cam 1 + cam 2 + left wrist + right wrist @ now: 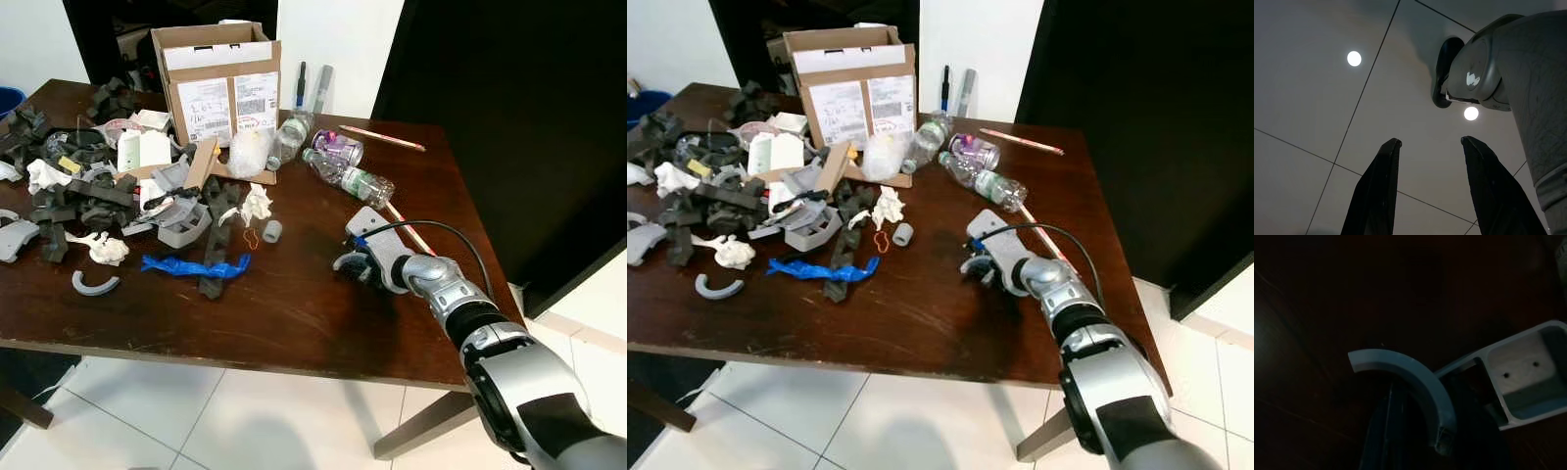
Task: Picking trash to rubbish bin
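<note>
Right gripper (349, 262) touches curved grey piece (1410, 382) on table (294, 313).

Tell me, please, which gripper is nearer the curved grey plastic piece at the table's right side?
Right. The right gripper is down on the curved grey piece; the left gripper points at the floor, away from it.

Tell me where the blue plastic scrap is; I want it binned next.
The blue plastic scrap lies on the wooden table, left of centre in the head views, beside a dark grey strip and right of a grey curved piece.
</note>
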Robot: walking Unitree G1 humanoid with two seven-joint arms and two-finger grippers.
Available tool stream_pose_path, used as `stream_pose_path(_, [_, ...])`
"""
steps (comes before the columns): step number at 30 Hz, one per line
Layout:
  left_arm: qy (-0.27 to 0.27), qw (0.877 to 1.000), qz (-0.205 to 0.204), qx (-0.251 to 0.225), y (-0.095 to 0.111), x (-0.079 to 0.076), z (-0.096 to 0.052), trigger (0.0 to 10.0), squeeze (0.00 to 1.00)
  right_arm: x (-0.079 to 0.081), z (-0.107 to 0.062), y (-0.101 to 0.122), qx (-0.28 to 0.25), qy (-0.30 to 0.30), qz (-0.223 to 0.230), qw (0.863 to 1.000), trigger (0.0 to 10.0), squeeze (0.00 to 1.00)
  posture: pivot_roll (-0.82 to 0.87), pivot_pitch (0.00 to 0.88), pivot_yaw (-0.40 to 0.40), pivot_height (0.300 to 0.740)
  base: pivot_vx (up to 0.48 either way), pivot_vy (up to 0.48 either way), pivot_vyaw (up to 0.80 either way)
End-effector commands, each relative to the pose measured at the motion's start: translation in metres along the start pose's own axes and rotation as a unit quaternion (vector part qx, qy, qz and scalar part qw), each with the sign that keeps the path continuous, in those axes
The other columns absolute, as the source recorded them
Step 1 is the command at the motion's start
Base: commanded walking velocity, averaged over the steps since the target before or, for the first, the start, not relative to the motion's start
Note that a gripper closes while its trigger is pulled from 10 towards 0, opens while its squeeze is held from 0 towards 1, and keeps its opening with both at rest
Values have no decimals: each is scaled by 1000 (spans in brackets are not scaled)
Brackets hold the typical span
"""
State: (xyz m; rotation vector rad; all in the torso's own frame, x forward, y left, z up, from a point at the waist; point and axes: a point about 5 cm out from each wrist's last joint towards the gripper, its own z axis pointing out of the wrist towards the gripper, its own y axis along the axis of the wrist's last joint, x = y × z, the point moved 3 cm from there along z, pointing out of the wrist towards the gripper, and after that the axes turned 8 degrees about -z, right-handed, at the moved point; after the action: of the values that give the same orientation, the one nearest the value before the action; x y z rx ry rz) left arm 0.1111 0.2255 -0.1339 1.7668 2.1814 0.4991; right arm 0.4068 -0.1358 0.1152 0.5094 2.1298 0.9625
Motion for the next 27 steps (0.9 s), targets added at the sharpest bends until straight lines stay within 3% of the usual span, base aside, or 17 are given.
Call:
stream_pose_path(1, [1,1000,-8,13,-9,0,-1,10000,0,8,0,-11,5,11,21,1000,0,0,236,125,-100,740,0,0,0])
stream_pose_path(6, [2,1000,-5,12,-8,0,-1,10000,0,5,-1,18,-106,19,85,991,0,0,233,123,-97,740,0,0,0])
stream_pose_path(8, [2,1000,-3,12,-6,0,-1,10000,0,1,-6,38,-193,35,144,970,0,0,230,122,-92,740,0,0,0])
stream_pose_path(9, [2,1000,-3,12,-6,0,-1,10000,0,1,-6,38,-193,35,144,970,0,0,230,122,-92,740,0,0,0])
stream_pose_path(11, [3,1000,-1,11,-6,1,-1,10000,0,-6,-16,56,-288,57,201,934,0,0,228,121,-91,740,0,0,0])
stream_pose_path(12, [3,1000,-1,11,-6,1,-1,10000,0,-6,-16,56,-288,57,201,934,0,0,228,121,-91,740,0,0,0])
stream_pose_path(14, [4,1000,1,11,-5,2,-1,10000,0,-18,-30,69,-367,67,245,895,0,0,226,119,-89,740,0,0,0])
stream_pose_path(15, [4,1000,1,11,-5,2,-1,10000,0,-18,-30,69,-367,67,245,895,0,0,226,119,-89,740,0,0,0])
stream_pose_path(16, [5,1000,3,11,-4,2,0,10000,0,-40,-45,72,-422,33,291,858,0,0,224,111,-88,740,0,0,0])
stream_pose_path(17, [5,1000,4,11,-4,2,0,10000,0,-50,-50,70,-436,9,309,845,0,0,224,111,-88,740,0,0,0])
stream_pose_path(18, [5,1000,4,11,-4,2,0,10000,0,-50,-50,70,-436,9,309,845,0,0,224,111,-88,740,0,0,0])
stream_pose_path(20, [5,1000,5,11,-3,2,0,10000,0,-83,-65,49,-430,-97,364,821,0,0,223,102,-88,740,0,0,0])
stream_pose_path(21, [5,1000,5,11,-3,2,0,10000,0,-83,-65,49,-430,-97,364,821,0,0,223,102,-88,740,0,0,0])
stream_pose_path(23, [6,1000,7,11,-2,2,0,10000,0,-108,-82,24,-403,-201,401,798,0,0,221,99,-87,740,0,0,0])
stream_pose_path(24, [6,1000,7,11,-2,2,0,10000,0,-108,-82,24,-403,-201,401,798,0,0,221,99,-87,740,0,0,0])
stream_pose_path(26, [6,1000,9,10,-1,2,0,10000,0,-138,-120,-28,-333,-360,421,763,0,0,215,93,-84,740,0,0,0])
stream_pose_path(27, [6,1000,9,10,-1,2,0,10000,0,-138,-120,-28,-333,-360,421,763,0,0,215,93,-84,740,0,0,0])
